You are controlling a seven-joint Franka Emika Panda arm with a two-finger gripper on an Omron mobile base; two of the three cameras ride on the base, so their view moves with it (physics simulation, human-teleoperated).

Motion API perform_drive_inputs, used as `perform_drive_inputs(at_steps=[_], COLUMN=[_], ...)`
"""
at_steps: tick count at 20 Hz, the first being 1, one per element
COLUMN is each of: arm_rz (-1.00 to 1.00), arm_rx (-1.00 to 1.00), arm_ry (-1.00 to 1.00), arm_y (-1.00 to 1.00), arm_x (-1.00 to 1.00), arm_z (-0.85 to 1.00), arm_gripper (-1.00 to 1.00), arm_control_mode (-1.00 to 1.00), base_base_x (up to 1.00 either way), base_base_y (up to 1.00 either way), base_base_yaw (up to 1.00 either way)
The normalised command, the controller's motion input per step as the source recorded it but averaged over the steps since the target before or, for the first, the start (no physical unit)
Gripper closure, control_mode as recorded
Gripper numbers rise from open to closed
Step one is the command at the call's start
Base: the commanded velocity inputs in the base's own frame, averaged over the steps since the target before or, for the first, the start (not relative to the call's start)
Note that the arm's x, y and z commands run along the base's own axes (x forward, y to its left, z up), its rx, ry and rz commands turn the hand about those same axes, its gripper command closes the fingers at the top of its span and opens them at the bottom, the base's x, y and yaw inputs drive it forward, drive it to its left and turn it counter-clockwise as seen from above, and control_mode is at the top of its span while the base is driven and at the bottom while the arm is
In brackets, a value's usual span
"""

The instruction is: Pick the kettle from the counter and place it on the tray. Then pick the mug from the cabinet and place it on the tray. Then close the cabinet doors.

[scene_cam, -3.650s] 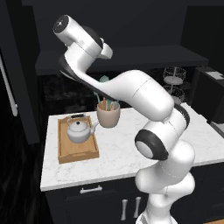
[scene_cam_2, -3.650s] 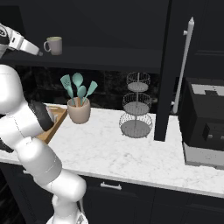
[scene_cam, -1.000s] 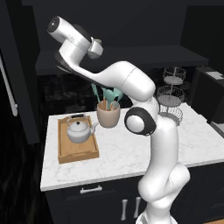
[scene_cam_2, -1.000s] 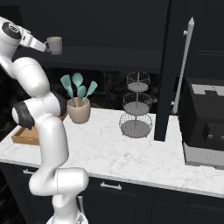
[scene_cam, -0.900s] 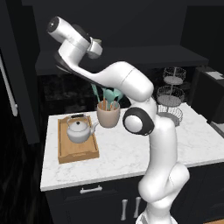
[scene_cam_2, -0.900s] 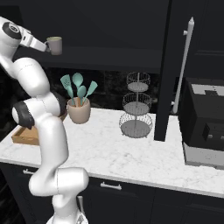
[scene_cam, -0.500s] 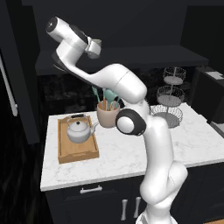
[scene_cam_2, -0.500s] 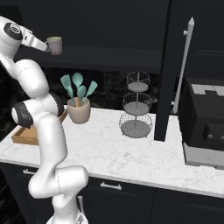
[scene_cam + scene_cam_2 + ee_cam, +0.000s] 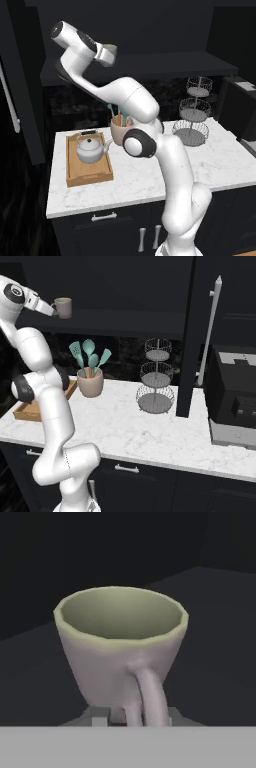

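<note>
1 mug (image 9: 120, 647) on cabinet shelf, hand (image 9: 54, 310) at its handle, grip unclear; 1 kettle (image 9: 91, 150) in 1 tray (image 9: 88, 173).

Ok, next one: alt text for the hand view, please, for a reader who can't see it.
A grey-white mug with a pale green inside stands upright on the dark cabinet shelf, close to the camera, its handle facing the viewer. The gripper fingertips sit either side of the handle's lower end.
</note>
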Motion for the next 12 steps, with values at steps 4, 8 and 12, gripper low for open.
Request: perform_drive_inputs(at_steps=[4, 8, 12], arm_rz=[0.0, 0.07, 0.25], arm_rx=[0.0, 0.0, 0.0], arm_ry=[-0.1, -0.12, -0.04], arm_y=[-0.14, -0.14, -0.18], arm_x=[0.0, -0.37, -0.71], arm_z=[-0.32, -0.1, -0.01], arm_gripper=[1.0, 1.0, 1.0], arm_control_mode=[-1.0, -1.0, -1.0], base_base_x=[0.0, 0.0, 0.0], base_base_y=[0.0, 0.0, 0.0], base_base_yaw=[0.0, 0.0, 0.0])
